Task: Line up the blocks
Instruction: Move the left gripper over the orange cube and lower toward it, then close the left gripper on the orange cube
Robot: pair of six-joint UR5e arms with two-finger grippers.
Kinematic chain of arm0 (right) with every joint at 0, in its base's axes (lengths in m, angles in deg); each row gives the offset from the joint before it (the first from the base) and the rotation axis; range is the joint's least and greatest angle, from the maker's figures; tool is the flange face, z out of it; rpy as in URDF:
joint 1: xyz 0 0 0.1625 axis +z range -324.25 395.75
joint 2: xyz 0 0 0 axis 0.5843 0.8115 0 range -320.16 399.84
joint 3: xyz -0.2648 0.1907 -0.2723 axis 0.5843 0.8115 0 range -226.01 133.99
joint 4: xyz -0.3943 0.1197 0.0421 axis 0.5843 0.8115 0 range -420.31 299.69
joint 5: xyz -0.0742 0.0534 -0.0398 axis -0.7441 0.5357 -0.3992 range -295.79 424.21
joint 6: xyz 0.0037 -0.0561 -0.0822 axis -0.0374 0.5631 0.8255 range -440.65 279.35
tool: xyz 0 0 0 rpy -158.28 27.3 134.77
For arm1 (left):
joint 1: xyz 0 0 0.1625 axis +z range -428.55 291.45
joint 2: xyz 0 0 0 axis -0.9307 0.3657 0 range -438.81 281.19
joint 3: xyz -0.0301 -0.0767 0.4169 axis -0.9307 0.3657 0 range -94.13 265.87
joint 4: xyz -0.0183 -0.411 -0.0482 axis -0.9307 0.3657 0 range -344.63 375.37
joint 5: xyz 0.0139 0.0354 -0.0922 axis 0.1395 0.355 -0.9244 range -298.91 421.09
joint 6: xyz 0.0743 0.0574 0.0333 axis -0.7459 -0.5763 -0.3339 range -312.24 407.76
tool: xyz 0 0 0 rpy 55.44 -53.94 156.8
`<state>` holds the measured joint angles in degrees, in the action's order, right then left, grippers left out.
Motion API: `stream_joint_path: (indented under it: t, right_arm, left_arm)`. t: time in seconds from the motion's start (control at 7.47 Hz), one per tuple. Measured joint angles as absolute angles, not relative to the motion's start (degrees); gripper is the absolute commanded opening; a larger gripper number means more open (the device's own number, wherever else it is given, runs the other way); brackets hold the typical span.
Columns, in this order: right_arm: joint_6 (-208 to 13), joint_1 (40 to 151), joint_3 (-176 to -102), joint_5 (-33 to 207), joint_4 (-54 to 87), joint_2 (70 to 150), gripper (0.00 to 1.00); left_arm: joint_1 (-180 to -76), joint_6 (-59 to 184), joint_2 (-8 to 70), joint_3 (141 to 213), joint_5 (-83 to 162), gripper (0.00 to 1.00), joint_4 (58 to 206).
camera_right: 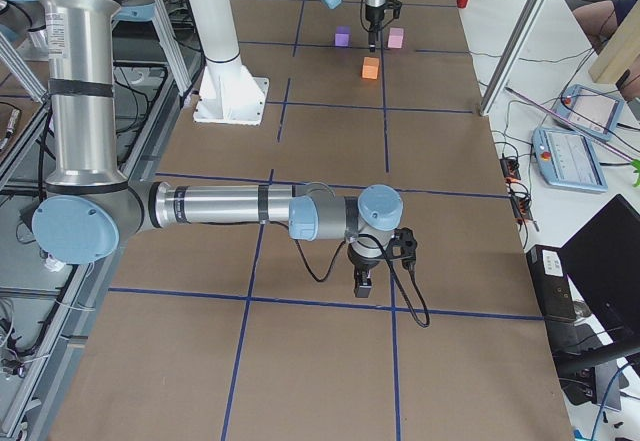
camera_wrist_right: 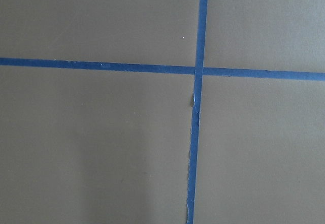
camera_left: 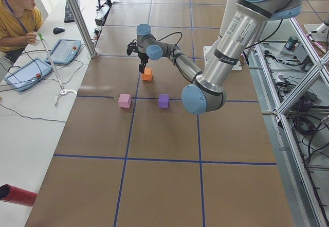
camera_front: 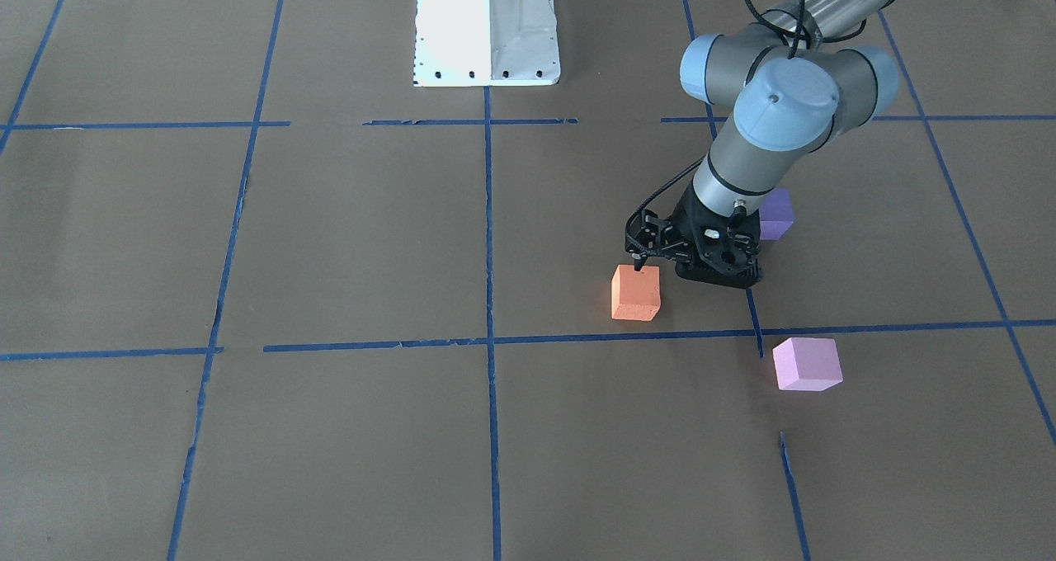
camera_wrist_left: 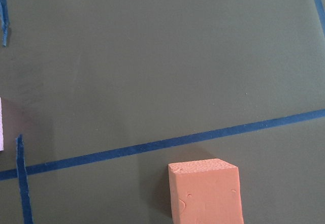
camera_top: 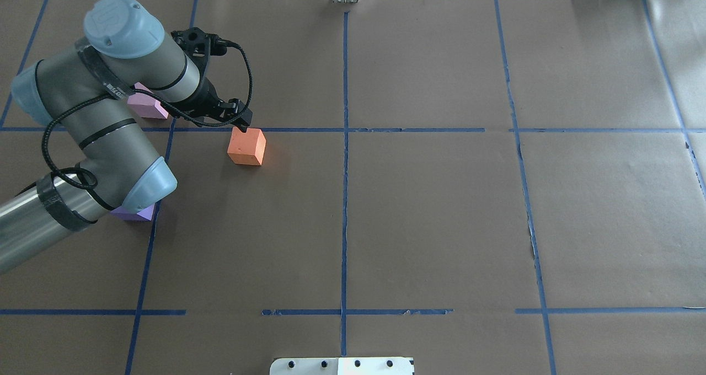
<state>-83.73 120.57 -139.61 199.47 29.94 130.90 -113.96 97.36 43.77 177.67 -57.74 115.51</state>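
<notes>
In the overhead view, the left arm [camera_top: 105, 127] covers most of the purple block [camera_top: 135, 215] and one corner of the pink block [camera_top: 144, 107]. The left wrist view cuts off the orange block [camera_wrist_left: 205, 193] at its bottom edge. The left gripper [camera_top: 241, 122] and right gripper [camera_right: 364, 283] are too small to judge the jaw gap.

You see the orange block [camera_wrist_left: 205, 193] is matt foam, one side finely pitted. The surface [camera_front: 330, 239] wears matt brown paper; the blue tape [camera_wrist_right: 193, 148] has frayed edges. The left arm's caps [camera_front: 784, 103] look smooth plastic.
</notes>
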Motion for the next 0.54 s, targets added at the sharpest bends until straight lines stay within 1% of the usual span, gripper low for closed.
stream_joint_path:
  t: [0.27,0.54]
  right_arm:
    - [-83.73,120.57,-139.61,199.47,29.90,130.90,1.00]
    - [-83.73,120.57,-139.61,199.47,29.89,130.90,1.00]
  left_arm:
    - [-113.37,97.81,46.84,173.07,-57.21,1.00,114.93]
    - [-112.90,97.82,48.58,170.40,-56.51,0.99,113.44]
